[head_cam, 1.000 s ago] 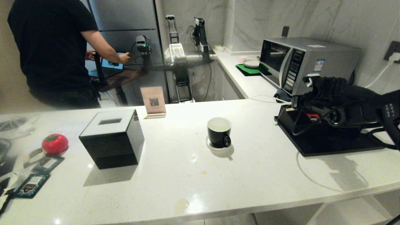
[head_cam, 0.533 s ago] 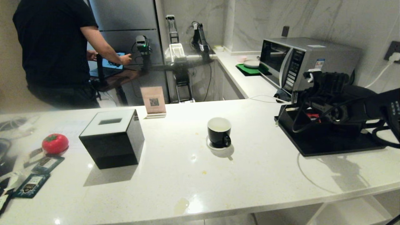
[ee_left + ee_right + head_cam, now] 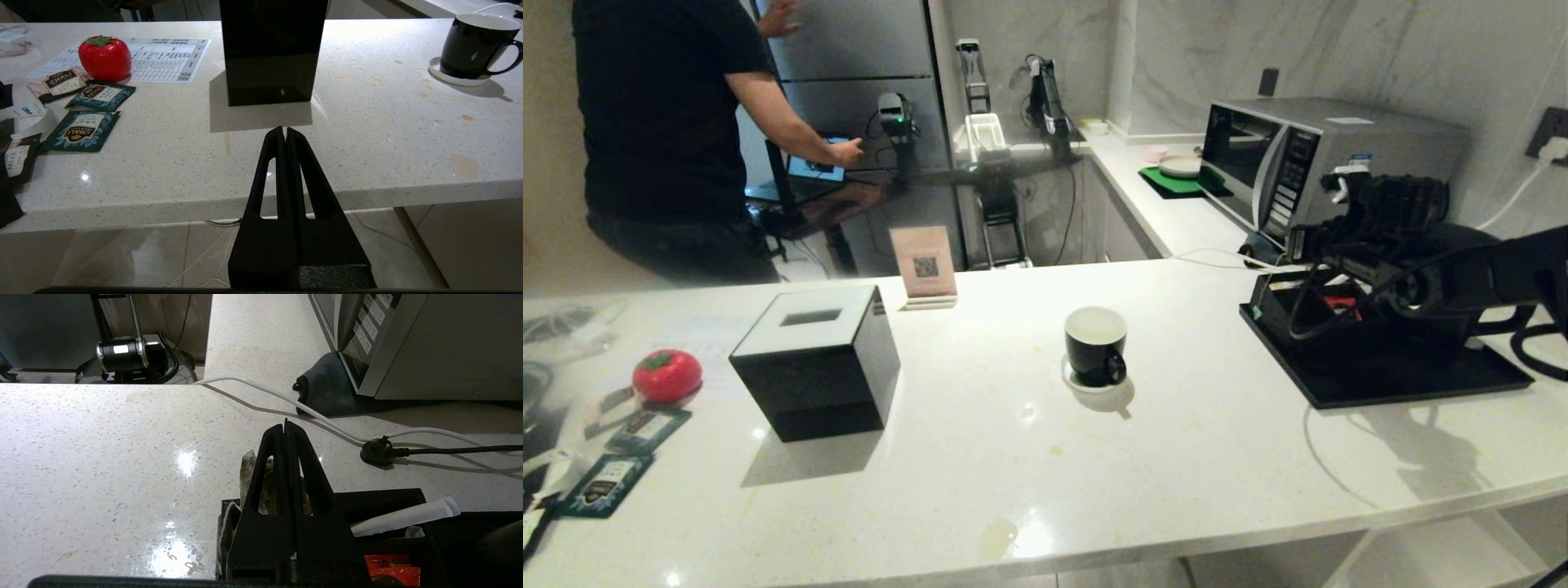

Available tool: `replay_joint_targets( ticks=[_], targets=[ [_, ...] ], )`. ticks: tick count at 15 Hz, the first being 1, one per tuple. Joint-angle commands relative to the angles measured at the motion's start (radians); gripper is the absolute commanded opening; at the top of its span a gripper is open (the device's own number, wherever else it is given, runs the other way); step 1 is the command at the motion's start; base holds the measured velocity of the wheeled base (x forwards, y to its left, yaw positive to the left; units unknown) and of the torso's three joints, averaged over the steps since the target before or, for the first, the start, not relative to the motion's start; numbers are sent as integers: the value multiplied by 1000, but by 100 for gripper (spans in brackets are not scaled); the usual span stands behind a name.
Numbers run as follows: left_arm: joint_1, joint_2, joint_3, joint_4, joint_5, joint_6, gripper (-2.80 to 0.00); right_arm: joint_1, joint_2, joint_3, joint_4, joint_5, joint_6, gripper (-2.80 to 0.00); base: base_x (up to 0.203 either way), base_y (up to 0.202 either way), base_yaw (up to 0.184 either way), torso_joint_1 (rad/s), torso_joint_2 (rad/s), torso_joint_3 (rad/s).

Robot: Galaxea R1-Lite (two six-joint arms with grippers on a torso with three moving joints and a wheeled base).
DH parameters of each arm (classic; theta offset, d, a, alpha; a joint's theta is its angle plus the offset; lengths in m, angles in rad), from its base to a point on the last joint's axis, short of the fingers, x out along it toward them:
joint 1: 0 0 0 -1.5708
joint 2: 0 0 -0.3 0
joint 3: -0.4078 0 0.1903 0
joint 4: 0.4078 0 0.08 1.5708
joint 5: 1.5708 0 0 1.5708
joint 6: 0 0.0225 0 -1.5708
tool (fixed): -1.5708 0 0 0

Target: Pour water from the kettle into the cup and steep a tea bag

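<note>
White stone counter. Left gripper (image 3: 284, 131) closed, empty, off the front edge. Cup (image 3: 1095, 345) mid-counter on its coaster. Right gripper (image 3: 284, 426) closed, empty, above the black tray (image 3: 1388, 380) – open first, then descend on the pale pouch (image 3: 267, 486). Kettle not visible.

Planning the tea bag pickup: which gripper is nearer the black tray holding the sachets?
Right. The right gripper hangs shut directly over the black tray. The left gripper, also shut, sits off the counter's near edge, facing the black box.

Black cabled arm (image 3: 1421, 245), slotted tapered fingers (image 3: 269, 171)
</note>
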Motion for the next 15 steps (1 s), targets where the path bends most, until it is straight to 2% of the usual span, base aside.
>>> replay_joint_targets(
  ticks=[1, 15],
  targets=[
    [0, 1, 0, 0, 0, -1, -280, 8, -19, 4, -3, 1, -1, -280, 0, 0, 0, 0, 0, 0],
    [0, 1, 0, 0, 0, -1, -280, 58, -124, 77, -10, 2, -2, -280, 0, 0, 0, 0, 0, 0]
  ],
)
